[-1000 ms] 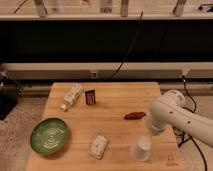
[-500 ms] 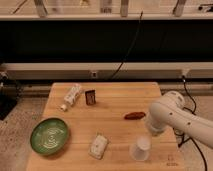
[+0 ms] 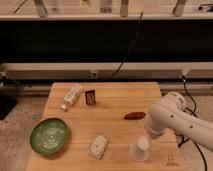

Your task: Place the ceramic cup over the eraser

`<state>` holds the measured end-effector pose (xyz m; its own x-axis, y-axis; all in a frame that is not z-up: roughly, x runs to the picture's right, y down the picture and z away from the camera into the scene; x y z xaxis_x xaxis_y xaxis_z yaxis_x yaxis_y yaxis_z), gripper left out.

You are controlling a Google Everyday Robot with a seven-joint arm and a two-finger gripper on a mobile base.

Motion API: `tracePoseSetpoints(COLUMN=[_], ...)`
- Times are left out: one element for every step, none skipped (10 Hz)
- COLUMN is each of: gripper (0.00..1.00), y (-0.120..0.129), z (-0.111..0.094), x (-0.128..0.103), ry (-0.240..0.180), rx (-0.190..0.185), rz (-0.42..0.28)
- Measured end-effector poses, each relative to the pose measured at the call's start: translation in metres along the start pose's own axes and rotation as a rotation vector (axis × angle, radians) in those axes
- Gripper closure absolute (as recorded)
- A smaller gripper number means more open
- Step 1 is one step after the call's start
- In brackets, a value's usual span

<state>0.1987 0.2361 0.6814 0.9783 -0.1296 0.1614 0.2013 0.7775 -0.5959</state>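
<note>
The ceramic cup (image 3: 140, 148) is small, white and tapered, and stands at the front right of the wooden table (image 3: 115, 130). The eraser (image 3: 90, 96) is a small dark block with a reddish-brown face, standing at the back left, far from the cup. My gripper (image 3: 147, 137) is at the lower end of the white arm (image 3: 167, 119), right at the cup's upper right side. The arm hides most of it.
A white plastic bottle (image 3: 71, 95) lies left of the eraser. A green plate (image 3: 49, 135) sits at the front left. A pale patterned pad (image 3: 98, 146) lies left of the cup. A reddish-brown lump (image 3: 135, 115) lies behind the cup.
</note>
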Motion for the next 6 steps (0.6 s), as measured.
tracePoseSetpoints(gripper=[0.2,0.2,0.2,0.2,0.2,0.2], y=[0.003,0.005,0.008,0.009,0.01,0.01], z=[0.0,0.001,0.002,0.003,0.004,0.006], x=[-0.004,-0.008,-0.014,-0.017,-0.019,-0.02], ry=[-0.002,-0.004,-0.007,-0.007,-0.005,-0.001], rx=[-0.004,-0.007,-0.008,-0.008,-0.006,-0.004], rz=[-0.007,-0.013,-0.025,-0.031,-0.036,-0.041])
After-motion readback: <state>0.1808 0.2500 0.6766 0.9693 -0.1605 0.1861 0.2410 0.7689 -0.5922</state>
